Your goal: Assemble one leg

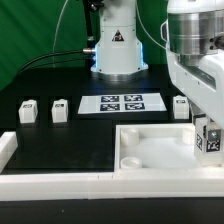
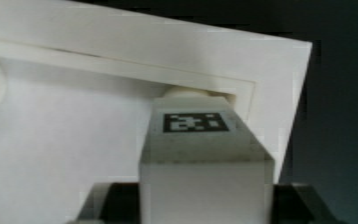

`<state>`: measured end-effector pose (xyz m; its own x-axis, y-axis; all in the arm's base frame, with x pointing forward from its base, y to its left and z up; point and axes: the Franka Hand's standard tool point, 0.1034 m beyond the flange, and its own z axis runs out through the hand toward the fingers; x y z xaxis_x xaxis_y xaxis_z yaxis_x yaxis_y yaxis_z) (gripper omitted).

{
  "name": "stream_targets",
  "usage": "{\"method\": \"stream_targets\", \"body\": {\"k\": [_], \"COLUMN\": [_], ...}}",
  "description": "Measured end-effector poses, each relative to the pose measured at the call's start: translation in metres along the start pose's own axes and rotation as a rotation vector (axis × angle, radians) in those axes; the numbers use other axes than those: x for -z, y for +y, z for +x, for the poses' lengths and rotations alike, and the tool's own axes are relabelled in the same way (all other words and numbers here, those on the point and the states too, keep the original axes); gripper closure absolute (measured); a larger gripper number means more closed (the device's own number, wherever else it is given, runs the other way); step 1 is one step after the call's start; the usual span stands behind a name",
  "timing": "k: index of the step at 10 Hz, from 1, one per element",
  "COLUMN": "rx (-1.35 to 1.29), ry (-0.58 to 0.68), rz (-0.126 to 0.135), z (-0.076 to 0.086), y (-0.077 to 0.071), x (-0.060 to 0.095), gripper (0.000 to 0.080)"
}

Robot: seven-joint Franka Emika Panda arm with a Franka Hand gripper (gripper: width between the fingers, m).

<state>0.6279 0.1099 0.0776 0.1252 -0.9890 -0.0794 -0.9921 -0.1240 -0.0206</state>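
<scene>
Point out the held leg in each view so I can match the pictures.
Exterior view: the leg stands in the gripper at the exterior view's right edge, in the tray's corner there.
Wrist view: the leg is at centre, running away from the camera, tag facing it.
Shared landmark: the tray's raised rim.

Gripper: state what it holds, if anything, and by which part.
The gripper holds a leg upright in the tray's corner. The jaws clamp its upper end, above the tag; the lower end rests in the corner.
</scene>
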Motion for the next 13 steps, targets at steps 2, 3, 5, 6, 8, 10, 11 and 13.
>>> {"method": "stream_targets", "body": {"k": [2,3,5,6,8,10,11,13], "rx": [0.011,0.015,0.051,0.11,0.365,0.58,0.662,0.914], "ry": [-0.005,-0.007,-0.008,-0.008,-0.006,-0.006,-0.007,0.011], "rz": [0.0,0.0,-0.001,-0.001,-0.004,-0.007,-0.013,-0.025], "z": [-0.001,-0.0016,-0.0022,-0.0023,-0.0043,-0.004,-0.0046,-0.0045], "y": [0.0001,0.0002,0.0004,0.0005,0.0012,0.0018,0.0021,0.0005], "x": [-0.0007,-0.001,-0.0015,-0.0017,-0.0035,-0.0046,-0.0043,-0.0027], "gripper": [0.0405,0.0269,0.0175,0.0157,0.0151,0.015,0.015,0.015]}}
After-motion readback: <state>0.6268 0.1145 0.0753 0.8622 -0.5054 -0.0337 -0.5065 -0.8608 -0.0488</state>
